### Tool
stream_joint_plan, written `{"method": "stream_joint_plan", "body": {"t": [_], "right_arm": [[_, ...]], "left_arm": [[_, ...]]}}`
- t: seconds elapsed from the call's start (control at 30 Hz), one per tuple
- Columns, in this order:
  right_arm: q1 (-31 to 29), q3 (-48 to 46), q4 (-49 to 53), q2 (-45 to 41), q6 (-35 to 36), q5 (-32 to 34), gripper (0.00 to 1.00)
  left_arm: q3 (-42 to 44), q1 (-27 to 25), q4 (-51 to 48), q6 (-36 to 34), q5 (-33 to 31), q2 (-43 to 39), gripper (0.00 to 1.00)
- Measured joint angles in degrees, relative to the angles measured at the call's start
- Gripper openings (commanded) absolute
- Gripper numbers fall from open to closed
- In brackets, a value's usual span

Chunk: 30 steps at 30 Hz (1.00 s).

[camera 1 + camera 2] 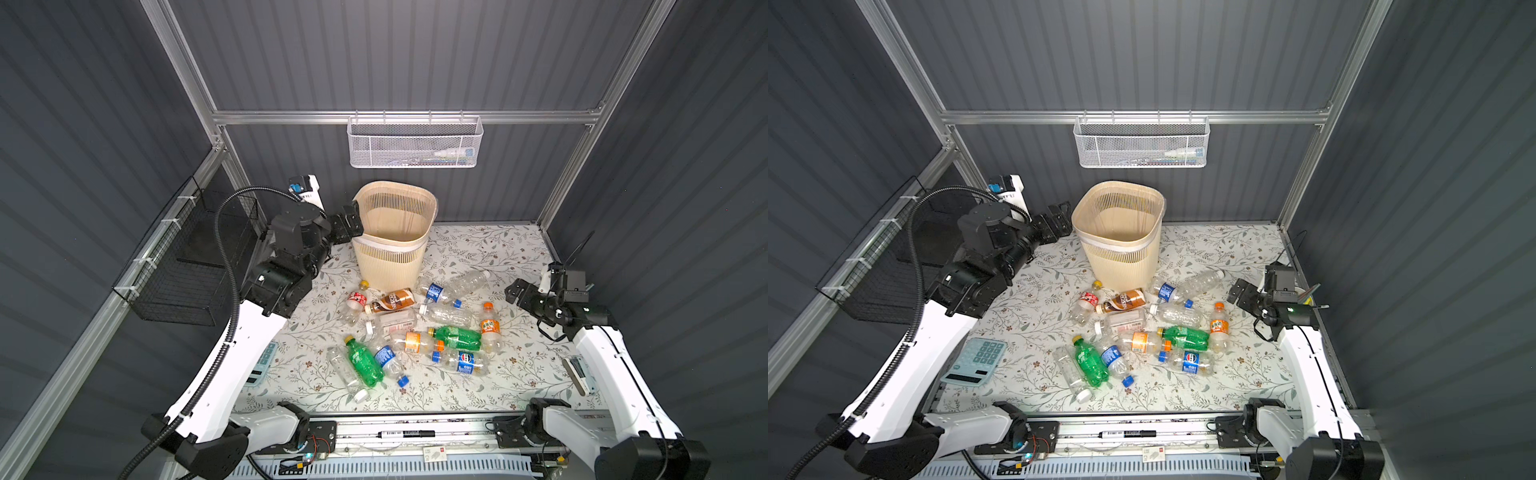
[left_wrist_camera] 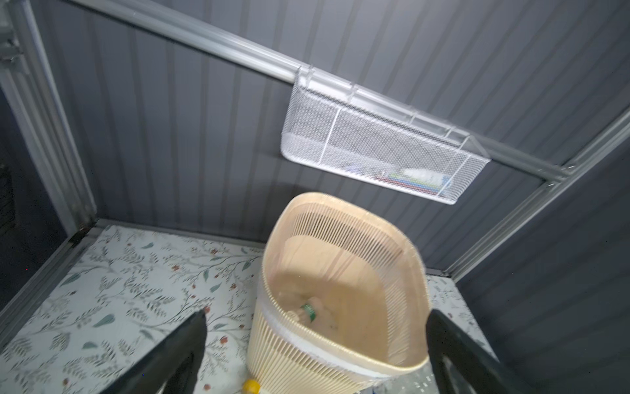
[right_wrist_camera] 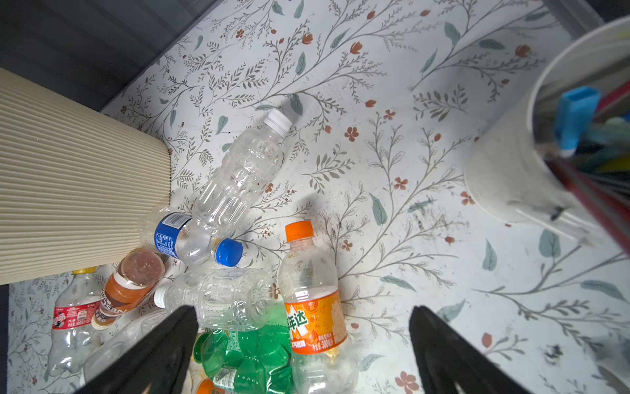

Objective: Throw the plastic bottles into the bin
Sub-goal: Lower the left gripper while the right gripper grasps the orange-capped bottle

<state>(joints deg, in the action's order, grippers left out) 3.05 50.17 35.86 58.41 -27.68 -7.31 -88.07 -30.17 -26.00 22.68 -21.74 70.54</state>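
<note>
The left gripper (image 1: 348,222) hangs wide open and empty, just beside the bin (image 1: 390,257) at its left rim. One bottle (image 2: 308,312) lies inside. More bottles (image 1: 455,337) litter the table (image 1: 498,249), left of the right gripper (image 1: 515,293), which is wide open and empty.

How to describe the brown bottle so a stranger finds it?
Find the beige bin at the back. At its foot lies the brown bottle. Only its label is brown; beside it lie a red-labelled bottle and a blue-labelled bottle.
</note>
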Motion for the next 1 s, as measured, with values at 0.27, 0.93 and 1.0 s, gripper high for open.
{"method": "stream_joint_plan", "body": {"t": [0.27,0.93,1.0], "right_arm": [[-7.0,-3.8,1.8,2.1,-3.4,0.4,0.93],[-11.3,-3.5,1.0,23.6,0.3,3.5,0.64],[-11.3,-3.4,0.8,23.9,0.9,3.4,0.57]], "left_arm": [[10.1,0.0,-7.8,4.7,-7.6,-5.0,1.00],[22.6,0.0,-21.0,17.5,-15.6,-10.4,1.00],[22.6,0.0,-21.3,18.2,-15.5,-9.7,1.00]]}}
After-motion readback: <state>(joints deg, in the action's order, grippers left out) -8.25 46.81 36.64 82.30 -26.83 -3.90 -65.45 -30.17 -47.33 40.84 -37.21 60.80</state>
